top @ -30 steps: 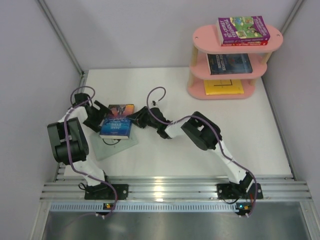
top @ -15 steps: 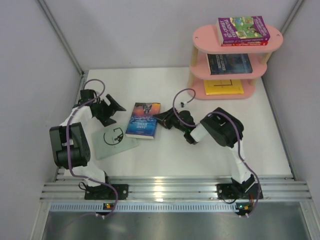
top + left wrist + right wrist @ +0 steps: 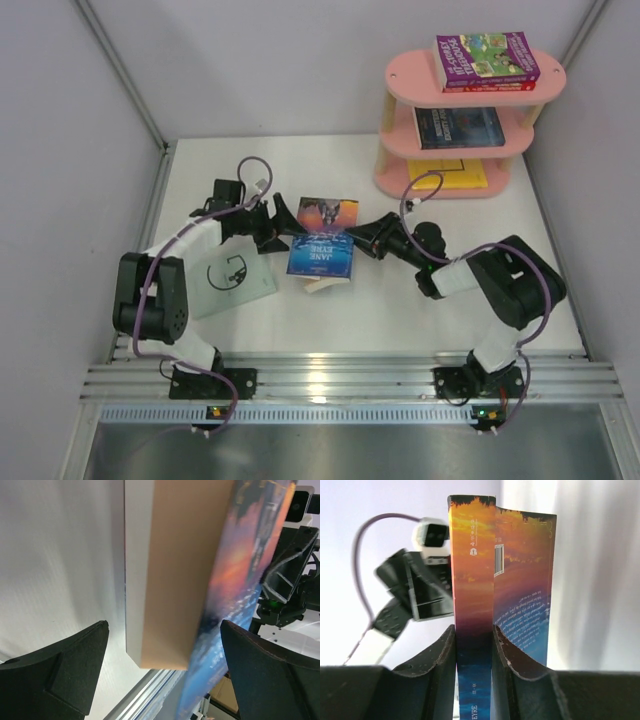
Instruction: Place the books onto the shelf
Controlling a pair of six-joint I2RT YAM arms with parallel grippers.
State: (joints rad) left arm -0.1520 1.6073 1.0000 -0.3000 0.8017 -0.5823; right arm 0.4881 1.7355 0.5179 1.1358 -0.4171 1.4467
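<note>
Both stretched inward, right gripper point(image 3: 360, 239) clamped on Jane Eyre point(image 3: 322, 252), left gripper point(image 3: 283, 226) wide apart

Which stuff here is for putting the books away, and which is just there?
For the job: blue-orange book, grey-green book, purple book, navy book, yellow book, pink shelf.
Just there: metal rail, walls.

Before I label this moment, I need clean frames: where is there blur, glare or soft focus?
Top view: sharp, even light, glare on the metal rail. Left wrist: the Jane Eyre book is too close, its cover soft. Right wrist: spine crisp, left gripper behind it blurred, background washed out.
</note>
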